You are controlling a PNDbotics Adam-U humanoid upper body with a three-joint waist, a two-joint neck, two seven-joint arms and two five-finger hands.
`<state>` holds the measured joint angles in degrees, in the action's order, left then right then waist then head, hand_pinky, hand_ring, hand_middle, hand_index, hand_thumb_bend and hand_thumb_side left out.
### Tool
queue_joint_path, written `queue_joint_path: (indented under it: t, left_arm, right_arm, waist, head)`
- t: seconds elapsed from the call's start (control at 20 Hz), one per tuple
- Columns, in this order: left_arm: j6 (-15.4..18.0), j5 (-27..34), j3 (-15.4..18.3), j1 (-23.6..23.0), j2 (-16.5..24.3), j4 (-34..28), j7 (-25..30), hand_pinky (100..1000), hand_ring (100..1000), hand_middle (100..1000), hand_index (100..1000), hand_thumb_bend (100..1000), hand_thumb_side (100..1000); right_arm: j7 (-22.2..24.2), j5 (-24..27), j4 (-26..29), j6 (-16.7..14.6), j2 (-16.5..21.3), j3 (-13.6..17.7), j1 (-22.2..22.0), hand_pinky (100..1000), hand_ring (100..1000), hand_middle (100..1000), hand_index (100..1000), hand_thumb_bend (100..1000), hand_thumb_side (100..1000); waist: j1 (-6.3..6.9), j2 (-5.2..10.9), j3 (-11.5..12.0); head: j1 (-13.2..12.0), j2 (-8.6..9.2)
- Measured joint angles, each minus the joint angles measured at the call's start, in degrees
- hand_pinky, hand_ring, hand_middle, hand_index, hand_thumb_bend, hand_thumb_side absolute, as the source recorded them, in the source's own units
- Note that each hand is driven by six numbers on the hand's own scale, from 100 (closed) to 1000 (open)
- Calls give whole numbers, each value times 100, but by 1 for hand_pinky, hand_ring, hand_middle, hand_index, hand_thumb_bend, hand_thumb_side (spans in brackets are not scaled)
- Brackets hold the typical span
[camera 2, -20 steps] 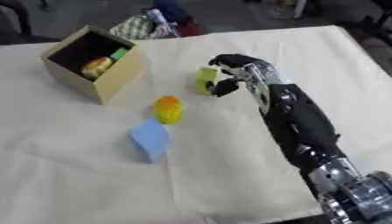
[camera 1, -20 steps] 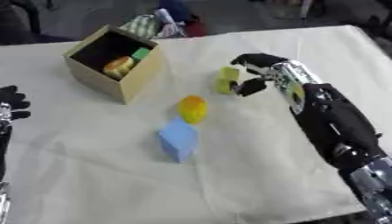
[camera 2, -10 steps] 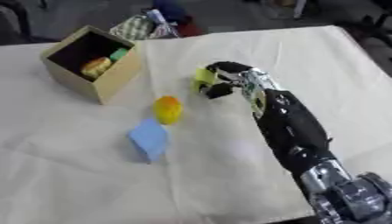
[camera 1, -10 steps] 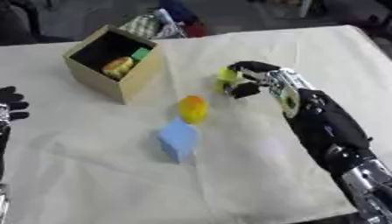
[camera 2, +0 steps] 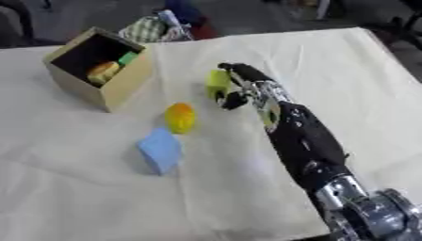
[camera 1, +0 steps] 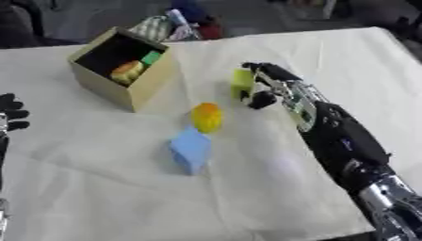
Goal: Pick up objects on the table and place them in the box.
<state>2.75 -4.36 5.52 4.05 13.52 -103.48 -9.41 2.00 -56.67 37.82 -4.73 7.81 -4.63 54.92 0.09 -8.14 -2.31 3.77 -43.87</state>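
Carefully: your right hand (camera 1: 268, 87) pinches the yellow-green block (camera 1: 241, 83); it could slip before reaching the open cardboard box (camera 1: 105, 84).

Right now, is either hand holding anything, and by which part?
The right hand pinches the yellow-green block by its sides; the left hand holds nothing.
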Motion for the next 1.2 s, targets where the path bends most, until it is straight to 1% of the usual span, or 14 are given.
queue_joint_path:
  t: [0.15, 0.25, 0.35, 0.45, 0.6, 0.8, 0.95, 1.1, 1.2]
  left_arm:
    - [0, 2, 0, 0, 0, 0, 0, 647, 657, 624, 754, 100, 753]
    - [0, 2, 0, 0, 0, 0, 0, 647, 657, 624, 754, 100, 752]
    - [0, 2, 0, 0, 0, 0, 0, 647, 657, 624, 754, 100, 751]
    - [0, 2, 0, 2, 0, 0, 0, 647, 657, 624, 754, 100, 751]
    - [0, 2, -1, 11, 0, 0, 0, 647, 657, 625, 754, 100, 749]
    - [0, 3, -17, 65, 0, -1, 23, 647, 656, 625, 754, 100, 748]
    - [4, 16, -57, 113, 0, -1, 63, 647, 653, 625, 755, 100, 746]
    - [9, 37, -110, 196, -1, -1, 116, 647, 651, 625, 755, 100, 745]
    - [12, 44, -145, 255, -1, -2, 152, 647, 650, 625, 755, 100, 744]
  right_arm:
    - [-577, 106, 3, -6, 0, -1, 0, 732, 694, 425, 938, 100, 100]
    - [-861, 207, 13, -26, 0, -5, 1, 731, 692, 421, 933, 100, 100]
    - [-1003, 323, 57, -67, 0, -37, 31, 734, 696, 423, 933, 100, 101]
    - [-1011, 437, 133, -102, 0, -73, 148, 736, 701, 428, 934, 100, 104]
    - [-864, 553, 229, -157, -14, -110, 438, 744, 713, 442, 940, 100, 100]
    - [-464, 508, 252, -218, -197, -127, 823, 756, 732, 461, 951, 100, 100]
    - [-123, 327, 228, -270, -438, -116, 1055, 769, 753, 496, 953, 100, 114]
    - [207, 65, 147, -310, -670, -91, 1188, 774, 762, 508, 960, 100, 111]
    - [366, -142, 91, -285, -819, -32, 1246, 784, 783, 580, 960, 100, 129]
  waist:
    - [0, 0, 0]
    - [0, 0, 2]
    - [0, 0, 5]
    - [0, 0, 24]
    - [0, 0, 87]
    - [0, 0, 275]
    - [0, -6, 480]
    - [0, -8, 708]
    - [0, -18, 844]
  head:
    - [17, 0]
    - [27, 0]
    - [39, 0]
    - [42, 0]
    - [48, 0]
    - [116, 0]
    - [215, 0]
    - [340, 0]
    - [426, 2]
